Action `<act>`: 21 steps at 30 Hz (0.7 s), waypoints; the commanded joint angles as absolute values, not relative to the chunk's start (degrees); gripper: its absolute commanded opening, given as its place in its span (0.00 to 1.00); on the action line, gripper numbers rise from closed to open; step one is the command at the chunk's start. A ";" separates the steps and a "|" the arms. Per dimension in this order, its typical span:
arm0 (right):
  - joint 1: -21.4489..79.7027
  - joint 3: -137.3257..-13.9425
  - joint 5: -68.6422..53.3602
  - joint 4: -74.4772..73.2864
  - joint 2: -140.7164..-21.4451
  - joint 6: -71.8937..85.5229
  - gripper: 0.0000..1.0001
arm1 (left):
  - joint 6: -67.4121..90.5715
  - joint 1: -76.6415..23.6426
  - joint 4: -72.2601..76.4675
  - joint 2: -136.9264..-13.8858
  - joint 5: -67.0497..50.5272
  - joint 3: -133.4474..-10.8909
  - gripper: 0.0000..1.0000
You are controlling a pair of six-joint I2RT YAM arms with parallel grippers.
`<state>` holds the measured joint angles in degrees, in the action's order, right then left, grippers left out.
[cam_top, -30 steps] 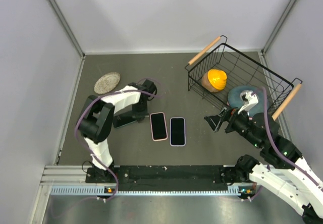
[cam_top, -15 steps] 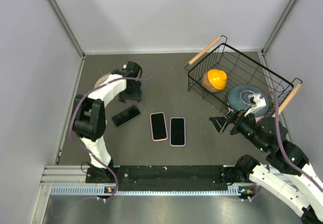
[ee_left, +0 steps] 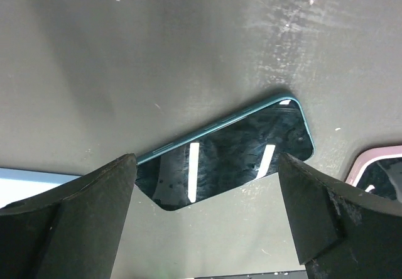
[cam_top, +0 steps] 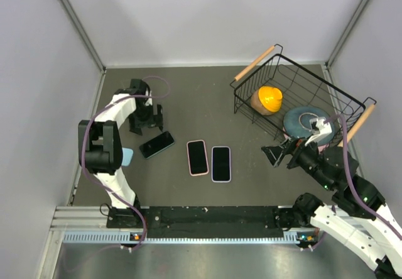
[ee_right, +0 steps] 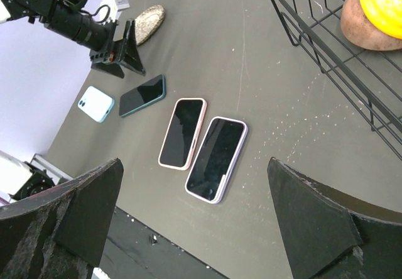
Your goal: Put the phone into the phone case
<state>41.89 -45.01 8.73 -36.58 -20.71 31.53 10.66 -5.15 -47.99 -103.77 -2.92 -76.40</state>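
A bare teal-edged phone (cam_top: 157,144) (ee_left: 232,153) lies flat and slanted on the dark table, screen up. The light-blue phone case (cam_top: 127,156) (ee_right: 96,103) lies just left of it, apart from it. My left gripper (cam_top: 146,127) (ee_left: 206,185) stands open a little behind the phone and holds nothing; its fingers frame the phone's near end in the left wrist view. My right gripper (cam_top: 274,153) (ee_right: 193,185) hangs open and empty at the right, well away from both.
A pink-cased phone (cam_top: 197,157) and a lilac-cased phone (cam_top: 220,163) lie side by side mid-table. A wire basket (cam_top: 339,112) at the back right holds a yellow-topped object (cam_top: 269,98) and a grey-blue disc (cam_top: 300,119). A woven coaster (ee_right: 149,21) sits at the back left.
My left gripper opened and drew back to the back left; the teal phone still lies on the table. My right arm pulled back slightly rightward.
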 commanded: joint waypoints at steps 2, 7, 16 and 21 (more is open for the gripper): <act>42.36 -45.96 9.05 -36.30 -19.60 30.85 0.99 | 8.53 -2.64 -47.02 -103.62 -10.02 -76.20 0.99; 42.36 -47.37 9.67 -37.09 -19.16 30.32 0.99 | 8.61 -2.20 -46.85 -105.99 -10.63 -76.38 0.99; 42.36 -47.20 9.67 -37.62 -17.67 30.94 0.99 | 8.61 -2.11 -45.26 -106.35 -9.23 -72.69 0.99; 42.28 -47.28 10.11 -38.23 -16.61 30.85 0.99 | 9.84 -2.37 -45.97 -106.00 -10.11 -71.20 0.99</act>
